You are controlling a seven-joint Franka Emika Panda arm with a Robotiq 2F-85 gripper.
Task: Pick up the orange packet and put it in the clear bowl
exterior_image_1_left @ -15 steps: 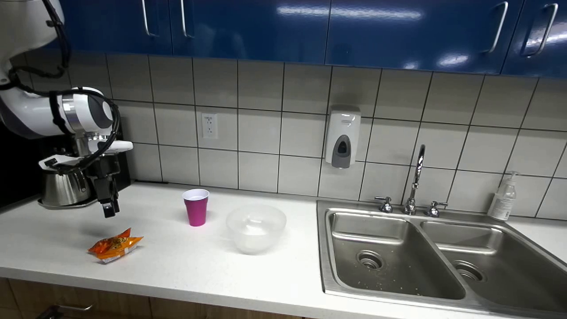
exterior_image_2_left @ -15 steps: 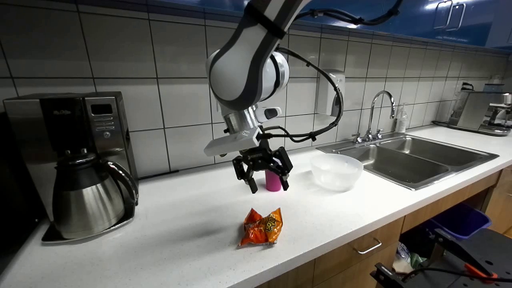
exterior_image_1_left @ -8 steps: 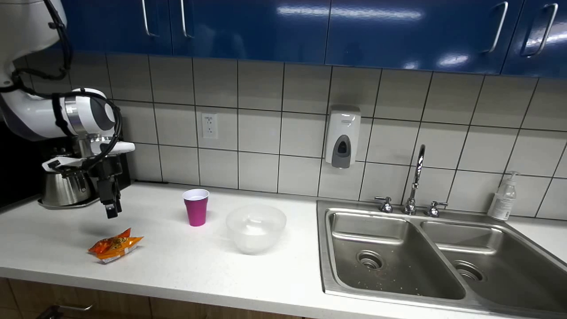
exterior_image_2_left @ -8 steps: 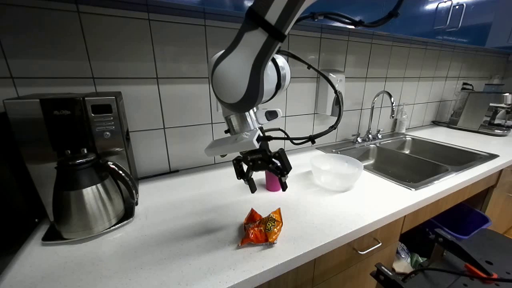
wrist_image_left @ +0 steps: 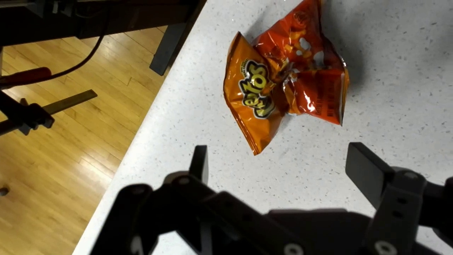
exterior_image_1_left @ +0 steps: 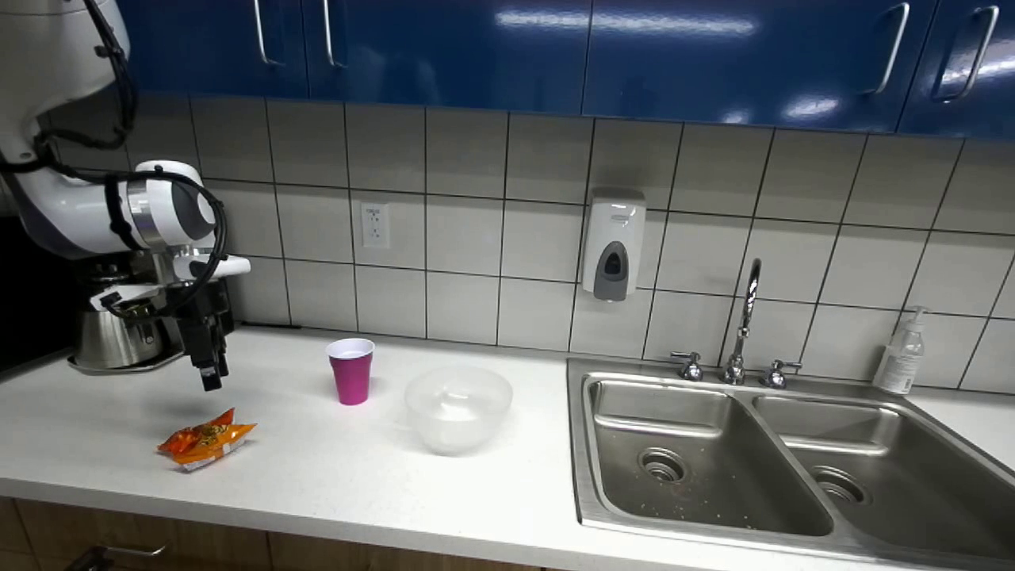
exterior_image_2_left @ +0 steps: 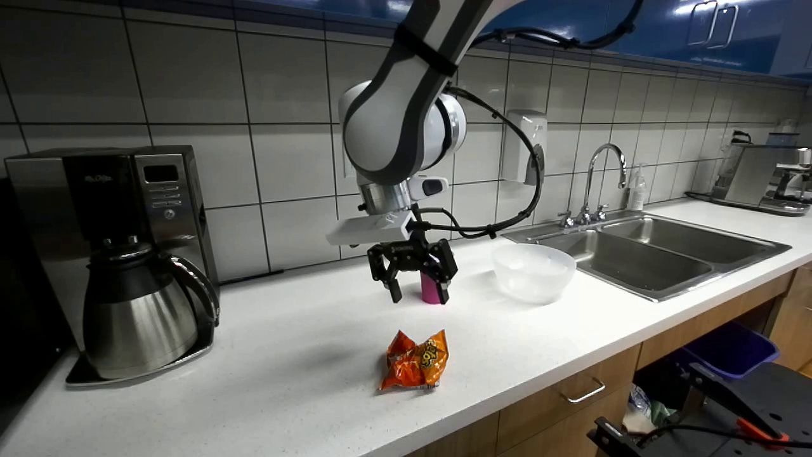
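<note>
At far left in an exterior view, a steel coffee pot (exterior_image_1_left: 117,339). Next, the crumpled orange packet (exterior_image_1_left: 204,444) lies on the white counter (exterior_image_1_left: 357,476), with the black gripper (exterior_image_1_left: 212,379) hanging above it, at about 12 o'clock. The jaws are spread wide and hold nothing. In the wrist view the packet sits at 12 o'clock from the gap, its longest run roughly 1 to 7 o'clock; the fingers (wrist_image_left: 367,171) stand at 9 and 3, so closing should cross its width. Further right, a purple cup (exterior_image_1_left: 351,377) at the packet's 2 o'clock, then the clear bowl (exterior_image_1_left: 456,420) near 3, well apart.
</note>
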